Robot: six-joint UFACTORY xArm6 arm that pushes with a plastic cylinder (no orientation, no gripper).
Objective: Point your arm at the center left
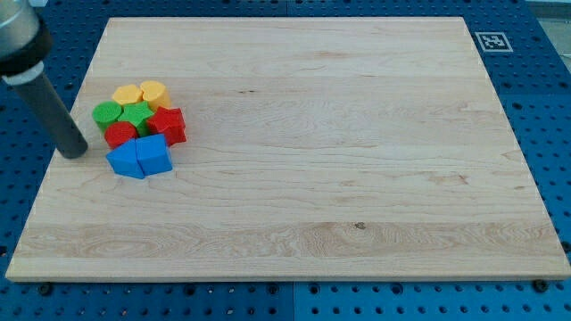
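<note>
Where the wooden desk (339, 169) meets its left edge, about halfway down, you will find my tip (75, 153) resting on the wood, with the dark rod rising from it toward the view's top left corner. That puts the tip at the centre left of the board, just to the view's left of the cluster of blocks and clear of them by a small gap.

The rod carries no fingers, so you get no opening or closing to read; it holds nothing.

The blocks sit packed together near the view's upper left part of the board. At the top of the cluster you see two yellow blocks side by side, the left yellow block (127, 94) and the right yellow block (153, 91), the left one six-sided and the right one rounded. Below them lie a green round block (107, 112) and a green star-like block (136, 114), touching each other. Under those are a red round block (119, 134) and a red star-like block (169, 124). At the bottom, two blue blocks press together: the left blue block (124, 160) and the right blue block (155, 155); their exact shapes are hard to tell. The left blue block is the one nearest my tip.

A black-and-white marker tag (492, 41) sits at the board's top right corner, and a blue perforated surface (553, 107) surrounds the desk.
</note>
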